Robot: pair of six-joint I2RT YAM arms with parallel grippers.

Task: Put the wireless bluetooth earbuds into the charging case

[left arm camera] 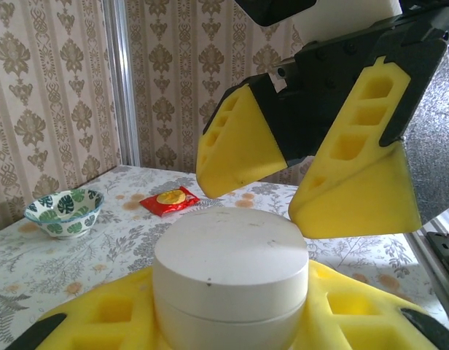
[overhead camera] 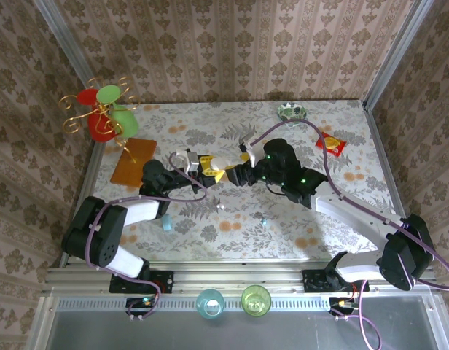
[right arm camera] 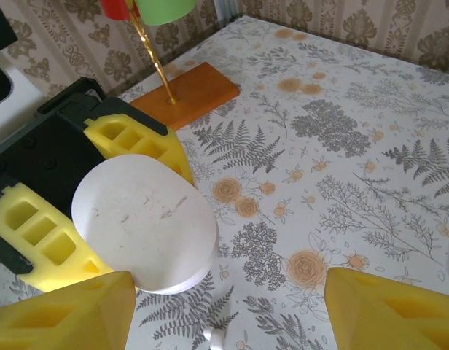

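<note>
My left gripper [overhead camera: 208, 169] [left arm camera: 230, 324] is shut on the charging case [left arm camera: 230, 270] [right arm camera: 141, 219], a white rounded case with a lid seam, lid closed, held between the yellow pads above the table. My right gripper [overhead camera: 236, 173] [right arm camera: 224, 317] stands open facing it, just beyond the case, its yellow fingers [left arm camera: 243, 142] apart and holding nothing. One earbud, a tiny white piece [overhead camera: 219, 208] [right arm camera: 217, 337], lies on the floral tablecloth below the grippers. A tiny pale blue bit [overhead camera: 264, 219] lies further right.
A small light blue object [overhead camera: 167, 224] rests beside the left arm. An orange board [overhead camera: 133, 162] carrying a gold stand with red and green cups [overhead camera: 104, 117] sits at the left. A patterned bowl [overhead camera: 291, 111] [left arm camera: 64, 211] and a red packet [overhead camera: 331, 144] [left arm camera: 168, 200] lie at the back right.
</note>
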